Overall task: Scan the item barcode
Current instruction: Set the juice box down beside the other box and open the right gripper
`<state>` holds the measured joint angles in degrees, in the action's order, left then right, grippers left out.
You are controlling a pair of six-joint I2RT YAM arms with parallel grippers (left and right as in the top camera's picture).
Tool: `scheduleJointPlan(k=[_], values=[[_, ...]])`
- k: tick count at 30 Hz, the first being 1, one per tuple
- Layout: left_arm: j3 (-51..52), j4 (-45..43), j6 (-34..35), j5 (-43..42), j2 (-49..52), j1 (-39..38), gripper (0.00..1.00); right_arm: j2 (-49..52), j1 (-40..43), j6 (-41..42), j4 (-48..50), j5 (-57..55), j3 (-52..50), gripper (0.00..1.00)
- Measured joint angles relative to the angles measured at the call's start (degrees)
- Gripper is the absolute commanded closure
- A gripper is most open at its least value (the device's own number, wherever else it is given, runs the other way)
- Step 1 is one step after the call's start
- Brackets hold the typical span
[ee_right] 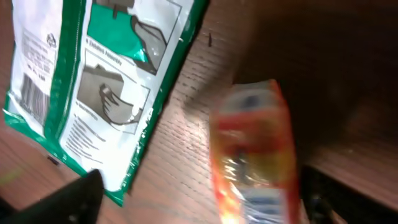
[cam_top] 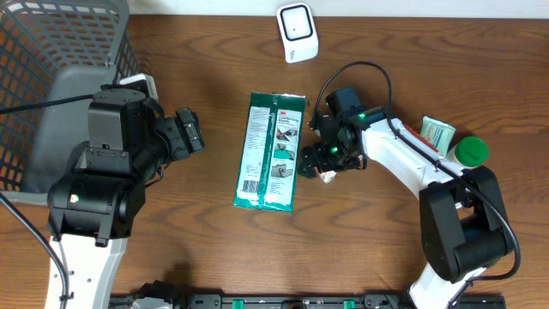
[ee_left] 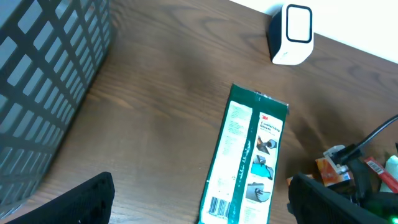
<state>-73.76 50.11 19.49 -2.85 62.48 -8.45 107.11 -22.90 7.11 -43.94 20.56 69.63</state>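
Note:
A green and white 3M packet (cam_top: pixel 266 153) lies flat mid-table, its barcode (ee_left: pixel 217 207) face up at the near end. The white scanner (cam_top: pixel 297 33) stands at the far edge. My right gripper (cam_top: pixel 319 165) sits by the packet's right edge, open. In the right wrist view a blurred small orange packet (ee_right: pixel 255 149) lies between the wide-apart fingers of the right gripper (ee_right: pixel 202 202), nearer the right one, beside the green packet (ee_right: pixel 93 81). My left gripper (cam_top: pixel 193 133) hovers left of the packet, open and empty; the left wrist view looks past the left gripper (ee_left: pixel 202 199) at the packet (ee_left: pixel 249 162) and scanner (ee_left: pixel 292 34).
A grey mesh basket (cam_top: pixel 51 51) fills the far left corner. A green-capped bottle (cam_top: pixel 470 152) and a white and green tube (cam_top: pixel 437 133) lie at the right by the right arm. A black cable (cam_top: pixel 364 69) loops above the right gripper.

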Motion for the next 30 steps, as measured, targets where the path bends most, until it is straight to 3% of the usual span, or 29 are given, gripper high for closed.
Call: scheduleJointPlan(k=[19,30], values=[[0.00,0.00,0.00,0.00,0.00,-0.02,0.10,0.00,0.00,-0.81,6.73,-1.11,0.26,0.02],[0.00,0.00,0.00,0.00,0.00,-0.02,0.10,-1.27,0.17,-1.60,7.72,-0.17,9.79,0.01]])
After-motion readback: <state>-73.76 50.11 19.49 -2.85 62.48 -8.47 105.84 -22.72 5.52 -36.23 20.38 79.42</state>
